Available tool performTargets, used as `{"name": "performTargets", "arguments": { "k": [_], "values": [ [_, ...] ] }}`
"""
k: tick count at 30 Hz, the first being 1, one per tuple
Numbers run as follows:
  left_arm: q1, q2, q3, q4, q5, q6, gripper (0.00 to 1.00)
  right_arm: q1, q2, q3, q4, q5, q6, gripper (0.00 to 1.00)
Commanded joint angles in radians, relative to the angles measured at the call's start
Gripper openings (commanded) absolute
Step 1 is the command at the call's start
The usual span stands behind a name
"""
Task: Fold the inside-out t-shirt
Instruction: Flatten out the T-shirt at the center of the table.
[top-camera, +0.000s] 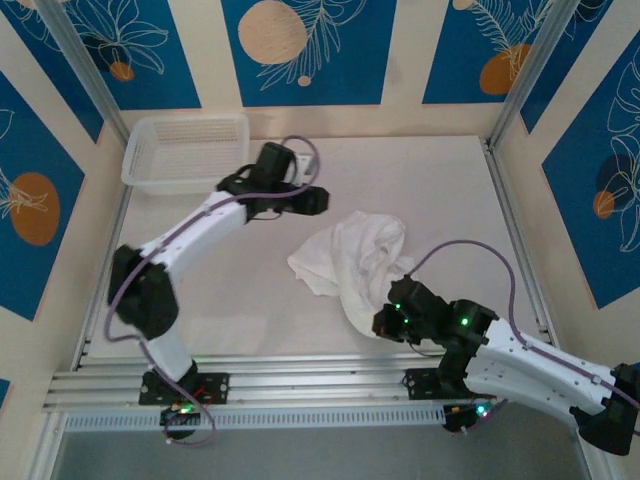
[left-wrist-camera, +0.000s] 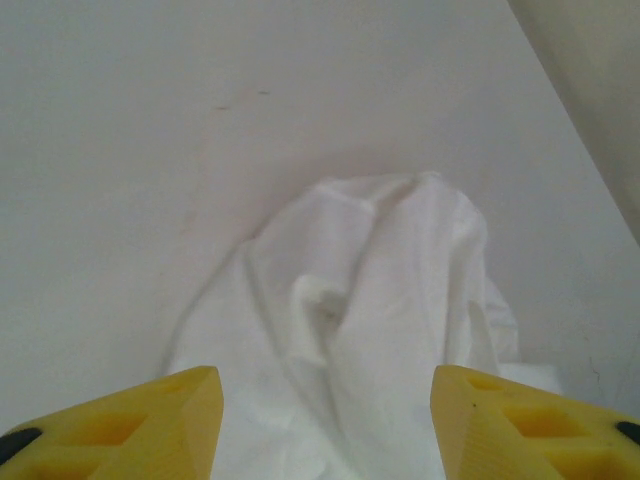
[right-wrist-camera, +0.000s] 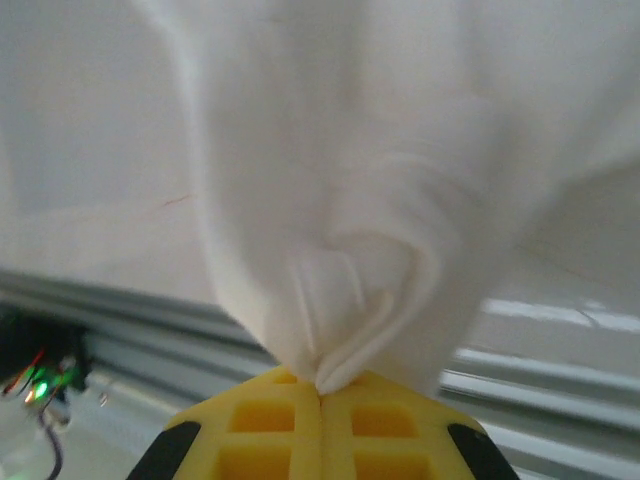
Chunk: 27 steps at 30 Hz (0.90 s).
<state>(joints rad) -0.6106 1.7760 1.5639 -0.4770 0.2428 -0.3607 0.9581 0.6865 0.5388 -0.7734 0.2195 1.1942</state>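
The white inside-out t-shirt lies crumpled in a heap at the middle of the table, with one end lifted toward the near right. My right gripper is shut on that end; in the right wrist view a bunched fold of the t-shirt is pinched between the yellow fingertips and hangs away from them. My left gripper hovers up and to the left of the heap, open and holding nothing. In the left wrist view the t-shirt sits ahead of and below its spread yellow fingers.
A white plastic mesh basket stands at the far left corner of the table. Aluminium rails run along the near edge and the right edge. Patterned blue and cream walls close in the table on three sides.
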Motion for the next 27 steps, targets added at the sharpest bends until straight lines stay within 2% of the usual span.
{"name": "performTargets", "arguments": {
  "k": [1,2,4,8,10,11,12,13,14,15,19,22,24,27],
  "values": [
    [-0.044,0.151,0.12,0.022,-0.017,0.006,0.6,0.004,0.022,-0.008,-0.131,0.085,0.161,0.0],
    [-0.047,0.21,0.164,0.011,-0.033,-0.01,0.62,0.004,0.044,-0.004,-0.122,0.081,0.161,0.0],
    [-0.048,0.319,0.246,-0.007,0.002,-0.025,0.67,0.005,0.09,0.01,-0.106,0.074,0.144,0.0],
    [-0.068,0.453,0.338,0.061,0.175,-0.033,0.71,0.007,0.147,0.044,-0.07,0.087,0.092,0.0],
    [-0.082,0.494,0.369,0.071,0.219,-0.028,0.7,0.004,0.157,0.052,-0.07,0.099,0.085,0.0],
    [-0.089,0.508,0.377,0.07,0.222,-0.023,0.65,0.002,0.157,0.052,-0.07,0.101,0.083,0.0],
    [-0.093,0.515,0.381,0.063,0.214,-0.025,0.54,-0.002,0.157,0.051,-0.069,0.102,0.083,0.0],
    [-0.093,0.52,0.381,0.059,0.21,-0.028,0.38,-0.007,0.153,0.05,-0.069,0.105,0.082,0.0],
    [-0.092,0.517,0.382,0.048,0.203,-0.029,0.12,-0.015,0.15,0.052,-0.067,0.108,0.078,0.0],
    [-0.089,0.508,0.383,0.037,0.193,-0.028,0.0,-0.03,0.144,0.056,-0.066,0.113,0.07,0.0],
    [-0.049,0.394,0.35,0.053,0.187,-0.035,0.0,-0.128,0.145,0.116,-0.017,0.12,-0.037,0.0],
    [0.023,0.232,0.3,0.101,0.176,-0.068,0.0,-0.256,0.199,0.218,0.062,0.089,-0.181,0.0],
    [0.07,0.107,0.263,0.106,0.131,-0.053,0.0,-0.354,0.257,0.336,0.086,0.067,-0.285,0.0],
    [0.092,-0.069,0.17,0.086,0.012,0.021,0.0,-0.434,0.318,0.508,0.12,0.051,-0.399,0.0]
  ]
}}
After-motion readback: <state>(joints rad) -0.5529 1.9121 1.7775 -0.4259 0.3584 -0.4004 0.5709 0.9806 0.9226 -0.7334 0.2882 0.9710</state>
